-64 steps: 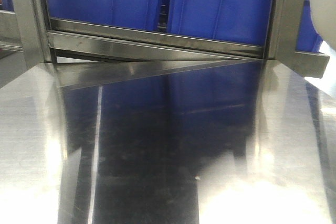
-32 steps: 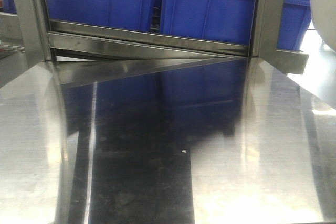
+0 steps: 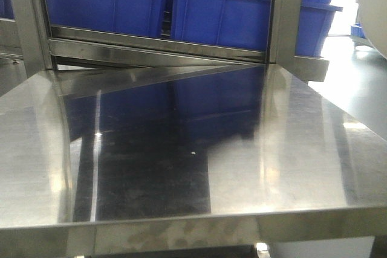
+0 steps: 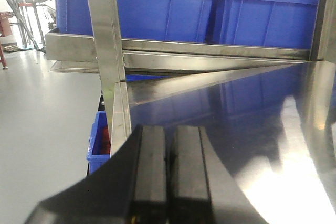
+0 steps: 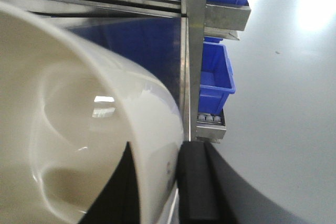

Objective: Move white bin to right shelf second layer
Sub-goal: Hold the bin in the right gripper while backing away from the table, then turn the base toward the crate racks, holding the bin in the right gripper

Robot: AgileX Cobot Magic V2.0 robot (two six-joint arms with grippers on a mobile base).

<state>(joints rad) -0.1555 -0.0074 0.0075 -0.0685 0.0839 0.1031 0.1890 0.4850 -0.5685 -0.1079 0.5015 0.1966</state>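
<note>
The right gripper pinches the wall of the white bin, a smooth, glossy cream tub with a rounded rim, held up near the right edge of the flat, mirror-bright steel tabletop. The left gripper hovers at the table's left edge, black jaws pressed together. Blue plastic crates fill the far steel rack. Open grey floor lies to the right.

Blue crates stand side by side on the steel rack level behind the shiny steel tabletop.
</note>
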